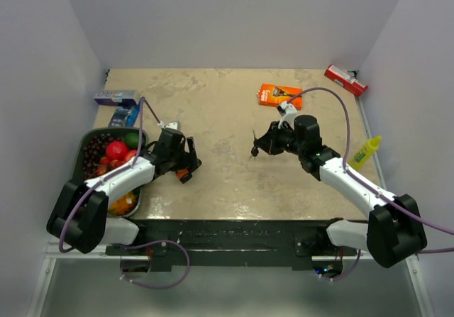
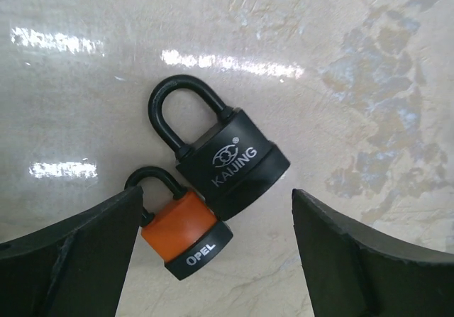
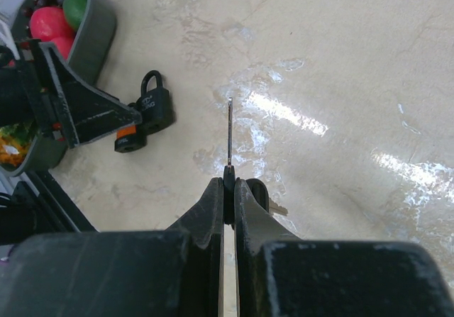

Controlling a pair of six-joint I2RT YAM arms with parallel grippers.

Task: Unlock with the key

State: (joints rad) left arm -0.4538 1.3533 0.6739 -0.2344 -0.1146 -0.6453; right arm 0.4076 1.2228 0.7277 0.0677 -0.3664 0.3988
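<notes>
Right gripper (image 3: 228, 189) is pinched tight on the key (image 3: 229, 129), whose blade sticks straight out above the table (image 3: 340, 62). Left gripper (image 2: 216, 260) stands spread wide over a black padlock (image 2: 234, 164) and a smaller orange padlock (image 2: 181, 225), which touch each other near a fruit bowl (image 3: 99, 37).

top: overhead, whole table (image 1: 234, 118) | left wrist: close above padlocks (image 2: 237, 164) | right wrist: farther, facing them (shared ground)

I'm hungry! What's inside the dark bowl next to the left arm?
Dark grapes, a red fruit, a green fruit and something orange show in the bowl. The left arm covers its middle, so whatever lies there is hidden.
</notes>
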